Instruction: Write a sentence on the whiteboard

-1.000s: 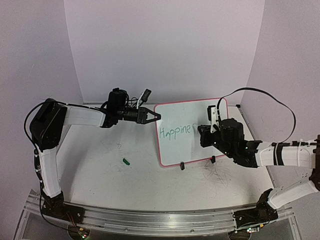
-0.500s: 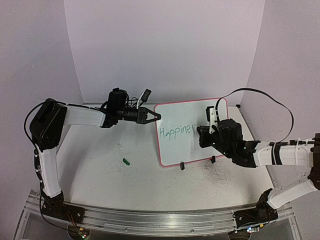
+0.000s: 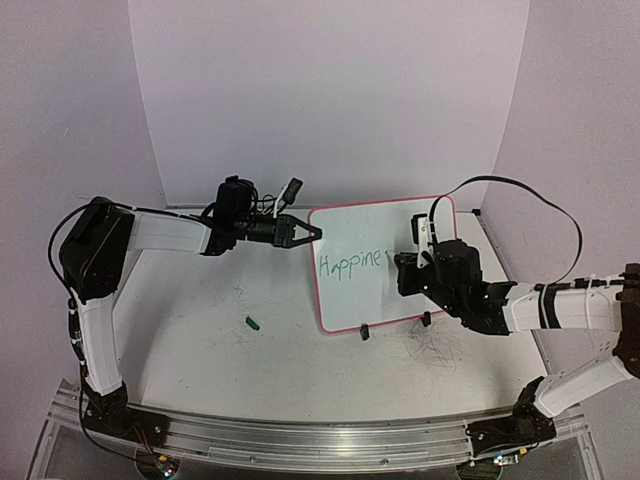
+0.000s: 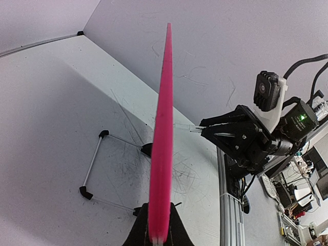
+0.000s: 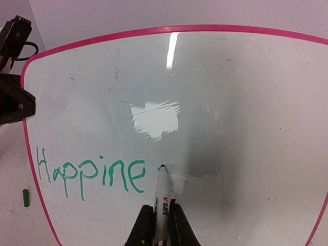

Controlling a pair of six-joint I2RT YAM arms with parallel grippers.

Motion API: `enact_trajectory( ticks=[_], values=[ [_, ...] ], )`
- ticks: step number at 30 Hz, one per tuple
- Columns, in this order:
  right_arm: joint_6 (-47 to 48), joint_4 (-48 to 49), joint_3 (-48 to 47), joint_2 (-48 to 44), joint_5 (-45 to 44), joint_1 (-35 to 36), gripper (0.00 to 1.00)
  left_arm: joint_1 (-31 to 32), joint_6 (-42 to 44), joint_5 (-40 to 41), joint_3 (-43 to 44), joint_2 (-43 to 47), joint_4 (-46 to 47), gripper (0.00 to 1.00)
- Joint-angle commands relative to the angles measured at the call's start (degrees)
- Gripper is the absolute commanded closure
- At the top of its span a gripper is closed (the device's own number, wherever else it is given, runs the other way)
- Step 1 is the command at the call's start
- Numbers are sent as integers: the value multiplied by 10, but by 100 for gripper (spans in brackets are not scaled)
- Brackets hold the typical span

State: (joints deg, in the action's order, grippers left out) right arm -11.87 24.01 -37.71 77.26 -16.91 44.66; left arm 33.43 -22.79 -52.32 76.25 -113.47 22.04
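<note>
The whiteboard [image 3: 372, 300] stands tilted on the table, white with a pink rim. My left gripper [image 3: 312, 232] is shut on its upper left edge; the left wrist view shows that rim [image 4: 163, 128] edge-on between the jaws of the left gripper [image 4: 159, 228]. The sentence [image 5: 92, 174] is green lettering reading "Happine", also visible from above as the sentence [image 3: 348, 263]. My right gripper [image 5: 160, 211] is shut on a white marker [image 5: 164, 192], whose tip touches the whiteboard [image 5: 236, 92] just right of the last "e". The right gripper [image 3: 408, 272] hovers over the board's right half.
A green marker cap [image 3: 254, 322] lies on the table left of the board, and the same cap [image 5: 25, 197] shows in the right wrist view. Two black clip feet [image 3: 365, 332] hold the board's lower edge. A wire stand [image 4: 97, 164] props it from behind. Grey scribbles [image 3: 432, 350] mark the tabletop.
My right gripper with the marker has shifted slightly left over the board. The left arm and the board have not moved.
</note>
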Motion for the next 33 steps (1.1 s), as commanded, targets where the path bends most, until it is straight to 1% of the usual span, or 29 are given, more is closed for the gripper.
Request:
enact_trajectory(
  ticks=[1,11,22,33],
  values=[
    [12,20,-20,11,-10,-3,100,20,13,-2,0,4,-16,100],
    [17,18,-19,14,21,-3,100,20,12,-2,1,2,-16,100],
    [6,-11,-3,-3,29,-3,100,20,12,-3,1,3,-16,100],
    [3,-20,12,-19,3,-3,100,21,11,-4,2,2,-16,100]
  ],
)
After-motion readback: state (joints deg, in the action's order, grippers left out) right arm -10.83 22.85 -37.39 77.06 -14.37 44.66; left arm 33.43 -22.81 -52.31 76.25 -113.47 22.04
